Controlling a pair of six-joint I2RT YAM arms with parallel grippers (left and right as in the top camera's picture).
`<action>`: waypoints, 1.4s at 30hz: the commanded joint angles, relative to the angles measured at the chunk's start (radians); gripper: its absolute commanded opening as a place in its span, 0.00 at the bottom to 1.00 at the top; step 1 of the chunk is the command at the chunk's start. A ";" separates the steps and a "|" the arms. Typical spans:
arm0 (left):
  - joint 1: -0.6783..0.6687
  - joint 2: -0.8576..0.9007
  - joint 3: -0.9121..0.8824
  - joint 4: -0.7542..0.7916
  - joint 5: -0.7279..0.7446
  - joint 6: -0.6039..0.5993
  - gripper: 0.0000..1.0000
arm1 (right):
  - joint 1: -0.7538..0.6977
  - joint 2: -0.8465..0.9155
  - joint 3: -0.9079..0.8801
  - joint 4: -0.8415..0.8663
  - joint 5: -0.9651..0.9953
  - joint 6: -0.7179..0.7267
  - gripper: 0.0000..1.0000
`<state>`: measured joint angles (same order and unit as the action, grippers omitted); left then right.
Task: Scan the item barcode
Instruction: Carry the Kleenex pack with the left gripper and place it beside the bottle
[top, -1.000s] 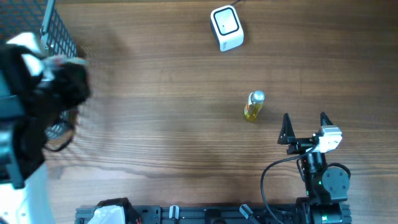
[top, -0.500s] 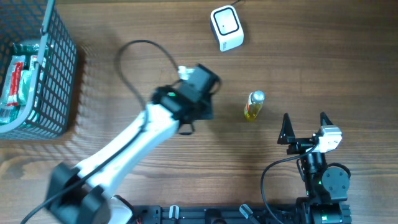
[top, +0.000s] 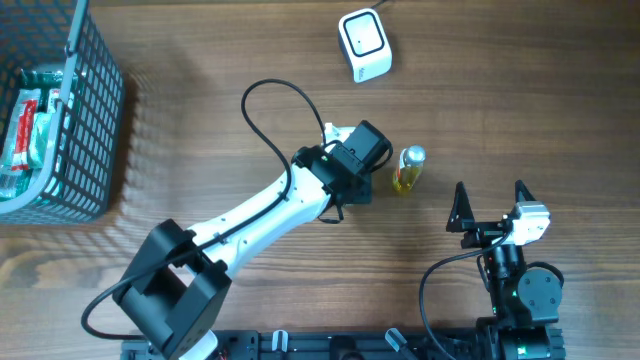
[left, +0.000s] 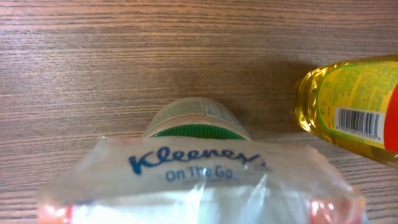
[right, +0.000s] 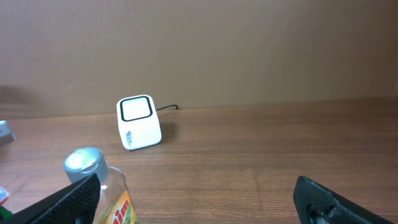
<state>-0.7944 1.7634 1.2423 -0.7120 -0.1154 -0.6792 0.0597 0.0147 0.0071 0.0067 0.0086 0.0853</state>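
Overhead: my left fingers (top: 358, 162) hang over the worktop (top: 220, 150), well short of the one scanner (top: 364, 44) and just beside the one oil bottle (top: 408, 170). One basket (top: 60, 120) sits far from the scanner. My right fingers (top: 490, 207) stand spread and empty.

Left wrist: I clench one Kleenex packet (left: 199, 180); its barcode is not in sight.

Right wrist: the scanner's window faces my way. To scan well, I judge, I must carry the packet to the scanner and turn its barcode to that window.
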 joint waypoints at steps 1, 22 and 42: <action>-0.022 0.035 -0.001 0.020 -0.017 -0.018 0.60 | -0.006 -0.001 -0.002 0.002 0.013 0.000 1.00; -0.022 -0.089 0.009 0.008 -0.017 0.021 0.91 | -0.006 -0.001 -0.002 0.003 0.013 0.000 1.00; -0.022 -0.090 0.007 -0.071 0.021 0.021 0.49 | -0.006 -0.001 -0.002 0.003 0.013 0.000 1.00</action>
<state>-0.8146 1.6829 1.2430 -0.7815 -0.1070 -0.6621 0.0597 0.0147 0.0071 0.0067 0.0086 0.0853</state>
